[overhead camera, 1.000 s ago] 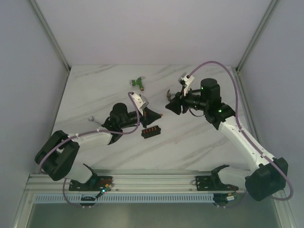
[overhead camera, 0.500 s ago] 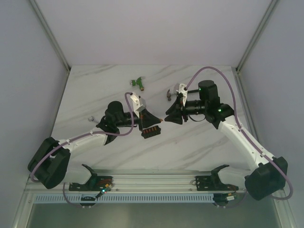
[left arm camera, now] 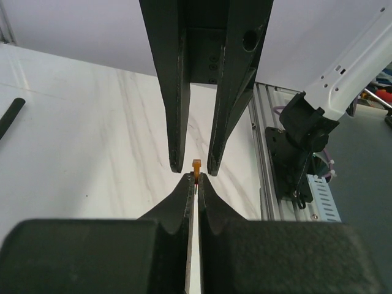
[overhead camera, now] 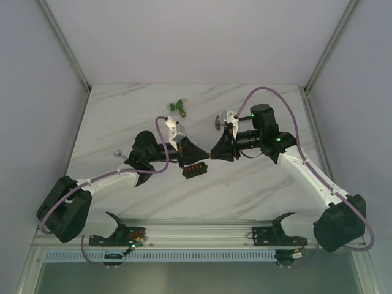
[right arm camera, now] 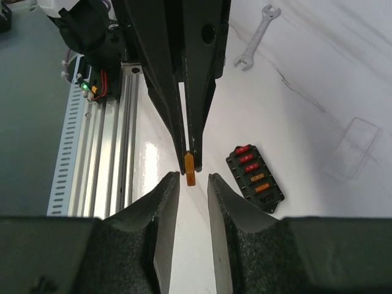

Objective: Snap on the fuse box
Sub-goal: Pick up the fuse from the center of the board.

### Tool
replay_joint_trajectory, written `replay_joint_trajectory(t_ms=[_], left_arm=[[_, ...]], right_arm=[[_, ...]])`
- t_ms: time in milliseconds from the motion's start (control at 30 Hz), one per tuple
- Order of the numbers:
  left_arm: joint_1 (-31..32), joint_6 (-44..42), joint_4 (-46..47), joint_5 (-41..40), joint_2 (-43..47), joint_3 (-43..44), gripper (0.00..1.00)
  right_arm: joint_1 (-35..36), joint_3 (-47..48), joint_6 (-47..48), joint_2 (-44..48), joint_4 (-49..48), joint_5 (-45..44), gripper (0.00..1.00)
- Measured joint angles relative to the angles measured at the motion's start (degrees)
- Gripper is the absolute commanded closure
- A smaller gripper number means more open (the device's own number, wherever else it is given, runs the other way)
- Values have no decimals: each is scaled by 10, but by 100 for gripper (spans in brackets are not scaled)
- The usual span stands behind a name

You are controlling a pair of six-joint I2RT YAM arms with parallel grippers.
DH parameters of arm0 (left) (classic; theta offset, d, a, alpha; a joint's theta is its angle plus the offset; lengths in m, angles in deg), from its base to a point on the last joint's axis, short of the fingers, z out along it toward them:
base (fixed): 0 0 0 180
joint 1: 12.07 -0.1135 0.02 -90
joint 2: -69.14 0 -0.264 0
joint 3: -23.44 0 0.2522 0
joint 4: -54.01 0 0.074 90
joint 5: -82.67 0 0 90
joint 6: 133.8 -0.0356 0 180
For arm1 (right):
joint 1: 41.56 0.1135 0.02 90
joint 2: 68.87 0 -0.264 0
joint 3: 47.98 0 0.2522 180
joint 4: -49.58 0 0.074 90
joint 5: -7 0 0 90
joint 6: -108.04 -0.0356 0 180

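Flat on the white desk (overhead camera: 122,122), smooth with thin grey streaks like marble: the fuse box (overhead camera: 195,170). A small black plastic block, with a row of red and orange bits down its middle. Placed just below the middle of the top view, right under the two meeting claws, touched by neither. Seen again low and right of centre in the right wrist view.

Left claw (left arm camera: 195,179): two long black wedge-shaped fingers, pressed together and pinching a tiny orange fuse (right arm camera: 190,170). Only the end of the fuse poking out past the tips, the rest hidden between them. Right claw (right arm camera: 192,176): tip to tip with the left one, spread a little, one finger on each side of the fuse, thin gaps showing on both sides. Rough, bumpy black pads close to the camera in both wrist views.

Upper right of the right wrist view: a small shiny metal wrench (right arm camera: 256,37). Near the right edge there: a clear plastic lid (right arm camera: 352,147), faint and hard to see against the white. On the left: a grey metal rail (right arm camera: 104,122) with long grooves. Top middle of the top view: a small green thing (overhead camera: 179,106), too tiny to make out. Left edge of the left wrist view: a black rod (left arm camera: 11,116), cut off by the frame.
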Motion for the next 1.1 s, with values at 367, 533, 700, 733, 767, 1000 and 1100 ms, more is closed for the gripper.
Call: replay_joint_trajectory(t_ms=[367,533,700,733,767,1000,1100], left_arm=[[0,20,21,11,-13,0,95],[0,20,23,14,-14,0,95],[0,18,22,14,-14,0,86],[0,17,21,14,-14,0,82],[0,15,20,13,-14,0,78],[0,-26,-23,-68,21,-37,33],[0,-53,-62,-129,47,-63,22]], right_arm=[[4,8,14,-9,12,16,86],[4,12,22,-10,21,19,96],[4,13,25,-11,25,19,100],[4,13,25,-11,26,19,100],[4,14,25,-11,27,18,100],[11,24,-14,-20,24,-37,100],[29,28,-57,-35,23,-104,100]])
